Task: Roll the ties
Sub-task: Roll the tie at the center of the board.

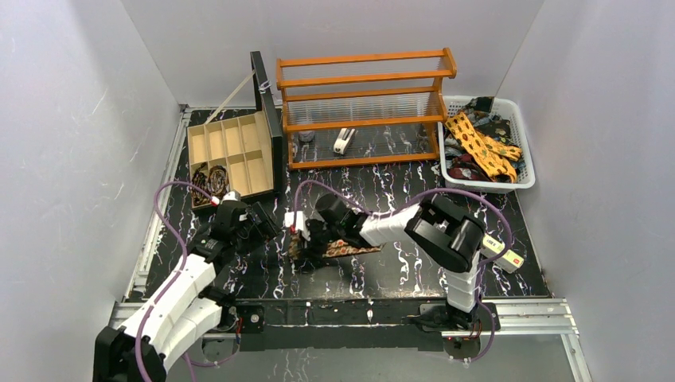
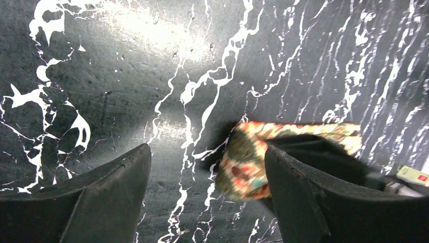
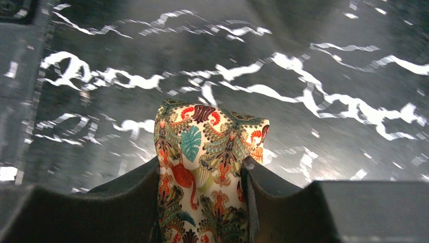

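Observation:
A cream tie (image 3: 207,152) printed with red, green and teal motifs is pinched between my right gripper's (image 3: 202,172) two fingers, its folded end sticking out past the tips. In the top view the tie (image 1: 350,249) trails right along the black marbled table from my right gripper (image 1: 306,235). My left gripper (image 1: 271,223) is open just left of it. In the left wrist view the tie's end (image 2: 243,162) lies lower down, beyond the right finger (image 2: 298,187) of my left gripper (image 2: 207,157), with a wide gap to the other finger.
A wooden compartment box (image 1: 231,155) with coiled ties (image 1: 208,181) stands at the back left. A wooden rack (image 1: 362,103) is at the back centre. A white basket (image 1: 521,151) of loose ties (image 1: 481,147) is at the back right. A small white-and-red box (image 1: 503,252) lies right.

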Controlling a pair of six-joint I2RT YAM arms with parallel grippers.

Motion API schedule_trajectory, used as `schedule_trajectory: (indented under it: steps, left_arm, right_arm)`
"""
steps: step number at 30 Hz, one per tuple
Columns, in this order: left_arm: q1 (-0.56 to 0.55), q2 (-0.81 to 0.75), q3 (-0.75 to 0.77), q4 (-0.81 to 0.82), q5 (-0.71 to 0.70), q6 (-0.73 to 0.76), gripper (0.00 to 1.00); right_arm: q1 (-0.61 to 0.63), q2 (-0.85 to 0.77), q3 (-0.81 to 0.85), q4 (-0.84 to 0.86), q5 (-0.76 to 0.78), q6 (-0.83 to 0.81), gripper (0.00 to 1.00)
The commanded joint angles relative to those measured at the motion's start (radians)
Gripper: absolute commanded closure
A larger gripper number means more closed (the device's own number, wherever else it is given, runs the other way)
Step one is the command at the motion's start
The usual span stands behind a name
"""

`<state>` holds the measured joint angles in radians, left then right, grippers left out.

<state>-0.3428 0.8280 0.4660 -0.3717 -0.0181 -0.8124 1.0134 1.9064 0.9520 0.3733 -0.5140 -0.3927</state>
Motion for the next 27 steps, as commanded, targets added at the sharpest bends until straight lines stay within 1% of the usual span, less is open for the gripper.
schedule_trajectory:
  steps: [1, 3, 4, 6, 9, 10, 13, 16, 17, 18, 19, 21, 22, 23, 24, 26, 27]
  left_arm:
    - [0.005, -0.084, -0.022, -0.035, 0.004, -0.058, 0.21]
    - [0.005, -0.106, -0.025, -0.048, 0.003, -0.069, 0.21]
    - [0.005, -0.113, -0.026, -0.053, 0.001, -0.073, 0.2]
    - [0.005, -0.122, -0.029, -0.06, -0.007, -0.078, 0.2]
    - [0.005, -0.119, -0.032, -0.055, -0.01, -0.08, 0.2]
    - [0.005, -0.116, -0.033, -0.051, -0.007, -0.079, 0.2]
    - [0.005, -0.102, -0.033, -0.04, 0.006, -0.076, 0.2]
    - [0.005, -0.102, -0.035, -0.035, 0.017, -0.069, 0.2]
    - [0.005, -0.102, -0.037, -0.029, 0.018, -0.068, 0.2]
    - [0.005, -0.102, -0.039, -0.025, 0.018, -0.067, 0.2]
    - [0.005, -0.098, -0.039, -0.021, 0.033, -0.065, 0.2]
    - [0.005, -0.09, -0.041, -0.018, 0.049, -0.064, 0.2]
    - [0.005, -0.086, -0.041, -0.018, 0.047, -0.063, 0.2]
    - [0.005, -0.084, -0.04, -0.018, 0.047, -0.062, 0.2]
    - [0.005, -0.083, -0.038, -0.018, 0.047, -0.063, 0.2]
    - [0.005, -0.084, -0.038, -0.012, 0.047, -0.065, 0.2]
    - [0.005, -0.082, -0.038, -0.007, 0.047, -0.067, 0.2]
  right_arm:
    - [0.076, 0.023, -0.007, -0.029, 0.023, 0.064, 0.49]
    - [0.086, 0.025, 0.008, -0.042, 0.024, 0.047, 0.46]
    - [0.086, 0.022, 0.017, -0.054, 0.026, 0.036, 0.41]
    - [0.087, 0.0, 0.032, -0.078, 0.032, 0.012, 0.28]
    - [0.087, -0.069, 0.042, -0.099, 0.029, -0.004, 0.04]
    - [0.087, -0.105, 0.037, -0.094, 0.03, 0.006, 0.02]
    - [0.086, -0.219, -0.003, -0.063, 0.062, 0.095, 0.01]
    - [0.085, -0.336, -0.088, -0.01, 0.152, 0.231, 0.01]
    - [0.085, -0.371, -0.121, 0.015, 0.214, 0.302, 0.01]
    - [0.085, -0.401, -0.158, 0.037, 0.303, 0.425, 0.01]
    - [0.083, -0.424, -0.17, 0.023, 0.402, 0.558, 0.01]
    - [0.072, -0.448, -0.145, -0.124, 0.539, 0.816, 0.01]
    - [0.059, -0.446, -0.107, -0.236, 0.534, 0.9, 0.01]
    - [0.047, -0.438, -0.072, -0.322, 0.478, 0.958, 0.01]
    - [0.044, -0.425, -0.06, -0.355, 0.429, 1.0, 0.01]
    - [0.043, -0.405, -0.068, -0.371, 0.415, 1.116, 0.03]
    - [0.042, -0.394, -0.073, -0.361, 0.405, 1.134, 0.04]
